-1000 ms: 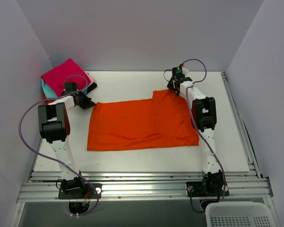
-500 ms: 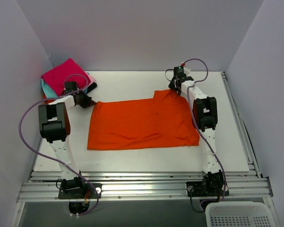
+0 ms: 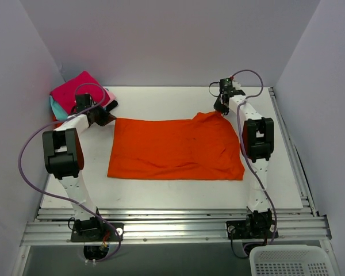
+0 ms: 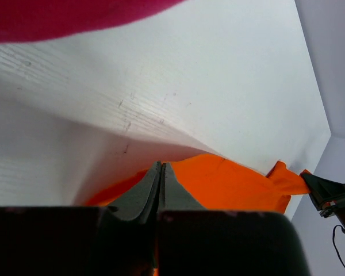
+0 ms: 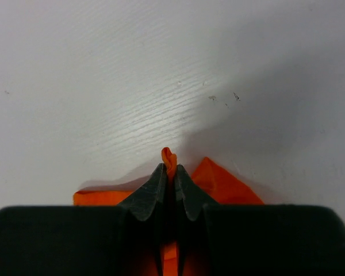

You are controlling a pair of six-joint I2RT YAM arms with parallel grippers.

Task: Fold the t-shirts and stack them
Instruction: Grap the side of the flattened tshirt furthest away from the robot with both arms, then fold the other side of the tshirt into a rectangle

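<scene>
A large bright orange t-shirt (image 3: pixel 175 148) lies spread flat across the middle of the table. My left gripper (image 3: pixel 105 118) is shut at its far left corner, and the orange cloth (image 4: pixel 230 184) runs right up to the closed fingertips (image 4: pixel 167 172). My right gripper (image 3: pixel 221 109) is shut on the far right corner, with a twist of orange cloth (image 5: pixel 169 156) poking out between the pads. Folded t-shirts are stacked at the back left: magenta (image 3: pixel 76 91) on top, with teal (image 3: pixel 56 108), light pink (image 3: pixel 110 94) and black (image 3: pixel 112 105) edges showing.
The white table (image 3: pixel 161 100) ends at a metal rail along the right side (image 3: pixel 284 138) and rails at the front (image 3: pixel 172 221). Grey walls close in the left, back and right. A white plastic basket (image 3: pixel 290 261) sits below the front right corner.
Both grippers have moved upward, the right one also rightward, drawing the shirt's far edge up and stretching it straighter.
</scene>
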